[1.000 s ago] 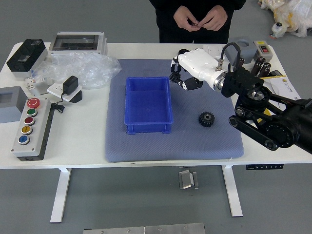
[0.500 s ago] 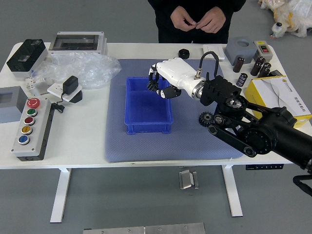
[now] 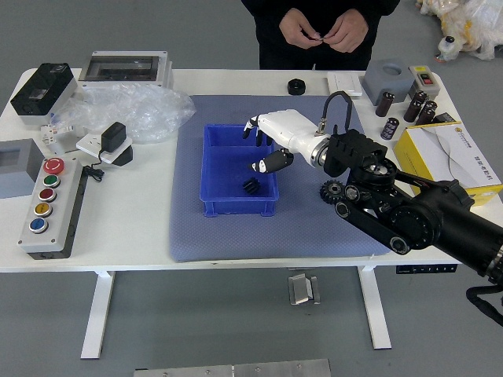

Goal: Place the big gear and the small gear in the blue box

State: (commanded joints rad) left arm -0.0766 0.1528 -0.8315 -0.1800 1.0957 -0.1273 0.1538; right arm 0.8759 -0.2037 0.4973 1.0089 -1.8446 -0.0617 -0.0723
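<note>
- I have my right hand (image 3: pixel 286 133) over the far right part of the blue box (image 3: pixel 239 206), reaching in from the box's right, with its fingers apart and nothing held in them.
- The small gear (image 3: pixel 251 185) is inside the blue box, right of its middle and towards its near wall, apart from my fingers.
- From my view the big gear (image 3: pixel 331 191) is outside the blue box, to its right on the blue-grey mat (image 3: pixel 212 242), partly covered by my forearm.
- That mat lies under the blue box and spreads out around it on the white table (image 3: pixel 130 228).
- Beyond the blue box, at the table's far side, a person in dark clothes has both hands (image 3: pixel 322 30) in front of the body, fingertips close together; I can't make out what is between them.
- Well left of the blue box I see the button panel (image 3: pixel 61 216), with clear plastic wrap (image 3: pixel 141 112) to the box's far left.
- Well right of the blue box sits a yellow-and-white carton (image 3: pixel 448 153), with dark cylinders (image 3: pixel 384 104) to the box's far right.
</note>
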